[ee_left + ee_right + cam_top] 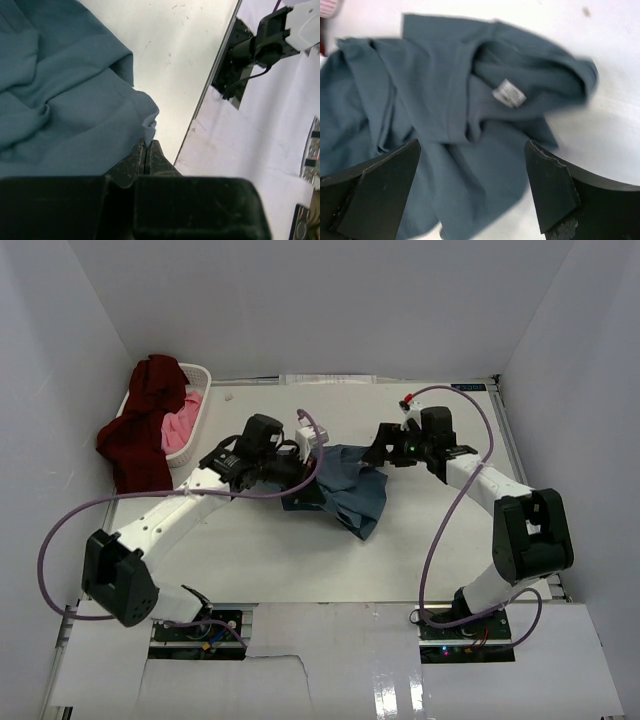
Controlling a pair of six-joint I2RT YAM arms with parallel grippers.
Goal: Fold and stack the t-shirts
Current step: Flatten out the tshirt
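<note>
On table (260, 560), basket (204, 410) holds pink shirt (180, 426), maroon shirt (140, 430) draped over; left gripper (148, 147) pinches teal shirt (352, 492), right gripper (472, 145) gapes empty

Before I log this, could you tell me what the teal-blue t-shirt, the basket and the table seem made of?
The teal-blue t-shirt looks like soft matte knit cloth, perhaps cotton: it creases and bunches, with a sewn neck label. The basket seems rigid white plastic, its wall apparently slotted. The table has a hard, smooth white top with faint marks; material unclear.
</note>
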